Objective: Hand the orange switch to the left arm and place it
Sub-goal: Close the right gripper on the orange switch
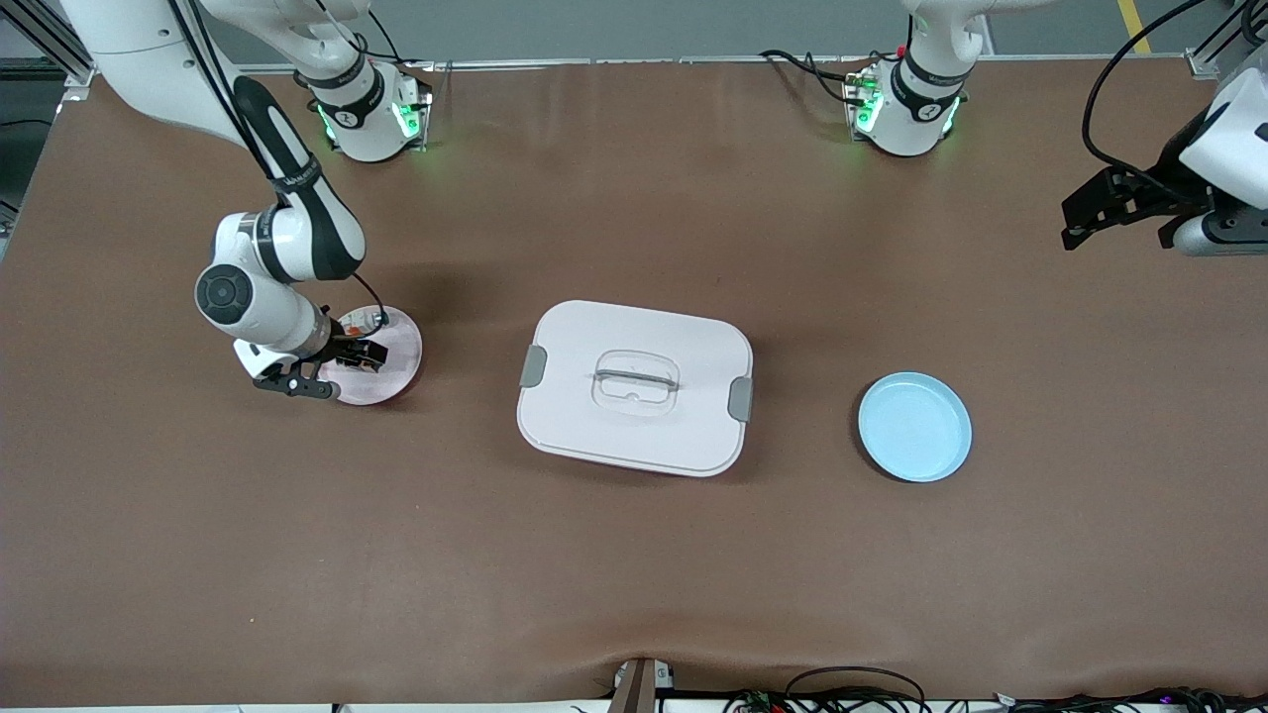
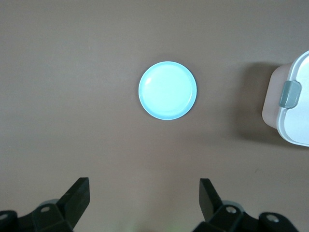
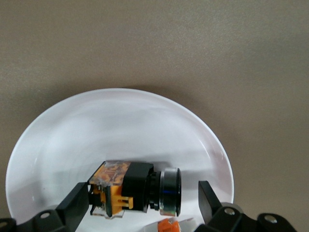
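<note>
The orange switch [image 3: 130, 188], black with orange parts and a silver ring, lies on its side on a pale pink plate [image 1: 391, 381] toward the right arm's end of the table. My right gripper [image 1: 357, 354] is low over that plate, open, with a finger on each side of the switch; in the right wrist view [image 3: 143, 200] one finger is at the orange end and the other stands a little off the ring end. The white box [image 1: 634, 337] stands at the table's middle. My left gripper [image 1: 1075, 226] waits open and empty, high at the left arm's end of the table; it also shows in the left wrist view [image 2: 145, 193].
A light blue plate [image 1: 913, 427] lies between the box and the left arm's end of the table, and shows in the left wrist view [image 2: 167, 90] with the box's latch edge [image 2: 294, 116]. Another small orange piece [image 3: 169, 226] lies on the pink plate [image 3: 120, 125] beside the switch.
</note>
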